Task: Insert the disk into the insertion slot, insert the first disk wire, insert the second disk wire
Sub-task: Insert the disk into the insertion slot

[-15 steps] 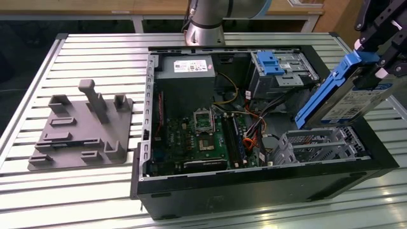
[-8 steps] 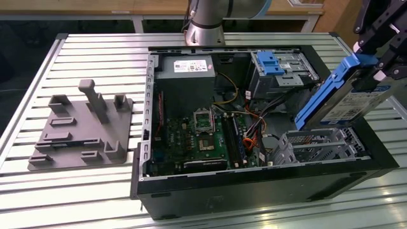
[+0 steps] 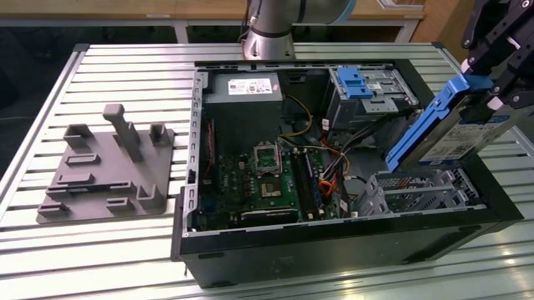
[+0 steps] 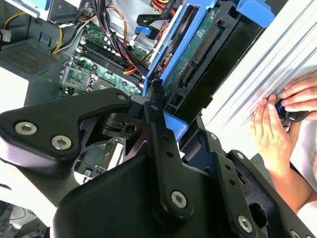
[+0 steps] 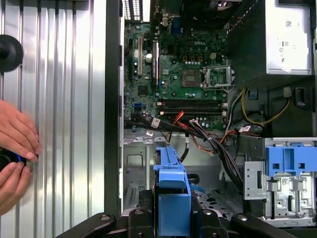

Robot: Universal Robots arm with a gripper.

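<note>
A slatted metal tabletop [image 3: 125, 69] is seen, with wooden panels behind it. An open black computer case [image 3: 334, 247] is laid on it. A grey fixture plate [image 3: 100, 178] is set just beside the case, on the exterior view's left. The arm's base [image 3: 269, 31] is mounted behind the case. The insertion slot [image 3: 417, 190] is fixed inside the case. The disk [image 3: 446, 134] is held tilted just above that slot, its blue carrier clamped by the fingers [image 3: 501, 84]. A person's hands [image 5: 17, 131] are rested beside the case.
</note>
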